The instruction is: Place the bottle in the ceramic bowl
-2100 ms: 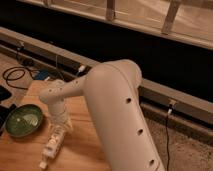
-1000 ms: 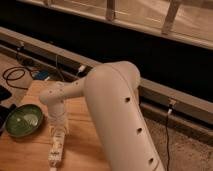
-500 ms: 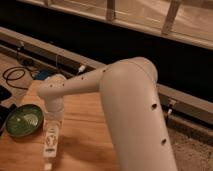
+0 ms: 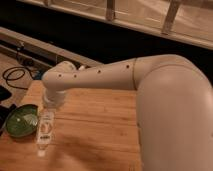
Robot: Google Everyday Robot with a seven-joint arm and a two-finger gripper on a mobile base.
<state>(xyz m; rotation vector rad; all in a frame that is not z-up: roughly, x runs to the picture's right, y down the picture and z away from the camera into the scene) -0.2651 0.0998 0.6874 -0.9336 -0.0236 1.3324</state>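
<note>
Pincer over bottle; cap points toward camera

The white arm comes in from the right of the pincer, its bulky upper link nearest the camera. The slimmer forearm runs leftward to a rounded wrist. Directly beneath the wrist, the pincer points downward.

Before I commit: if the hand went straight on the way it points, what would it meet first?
Probably the wooden table top below the hand, beside the glossy green ceramic bowl; depth is unclear.
</note>
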